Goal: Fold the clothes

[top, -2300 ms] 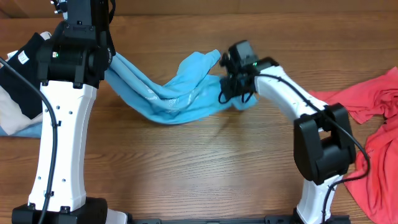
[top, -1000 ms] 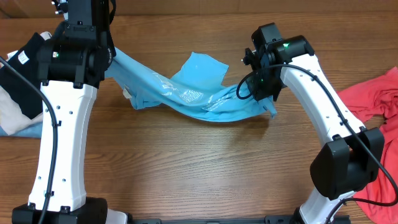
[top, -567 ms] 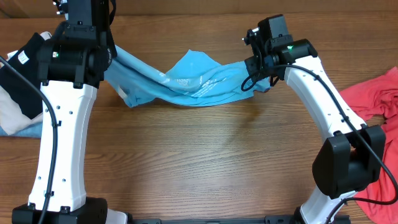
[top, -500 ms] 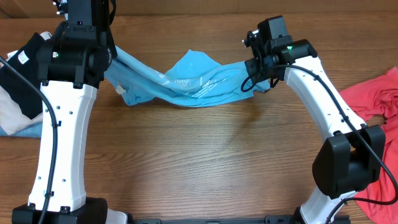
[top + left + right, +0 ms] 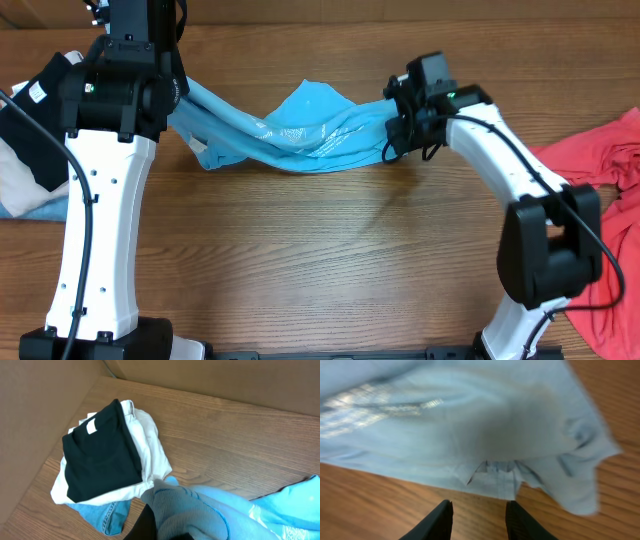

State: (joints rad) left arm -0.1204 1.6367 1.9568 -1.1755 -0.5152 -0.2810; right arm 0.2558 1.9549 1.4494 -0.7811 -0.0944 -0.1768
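Overhead view of a wooden tabletop (image 5: pixel 320 260) with two white-and-black robot arms reaching in from 6 o'clock. A sky-blue T-shirt (image 5: pixel 300 135) with pale lettering on it lies stretched in a loose, rumpled band across the far part of the tabletop, around 12 o'clock, running from 10 o'clock toward 1 o'clock. Its 10 o'clock end rises off the wood and disappears under the left arm (image 5: pixel 100 180); in the left wrist view the blue cloth is bunched right at the camera's 6 o'clock edge, and the left jaws are closed, gripping the sky-blue T-shirt there. The right arm (image 5: pixel 480 160) bends over the shirt's 1 o'clock end. In the blurred right wrist view the right jaws stand parted with nothing between them: two dark fingers (image 5: pixel 440 520) hang over bare wood, just short of the shirt's edge, which fills the view toward 12 o'clock. A coral-red T-shirt (image 5: pixel 600 180) lies crumpled at 3 o'clock, well apart from the blue one. At 9 o'clock sits a pile of folded clothes (image 5: pixel 100 455), black on top of white, with blue fabric underneath.
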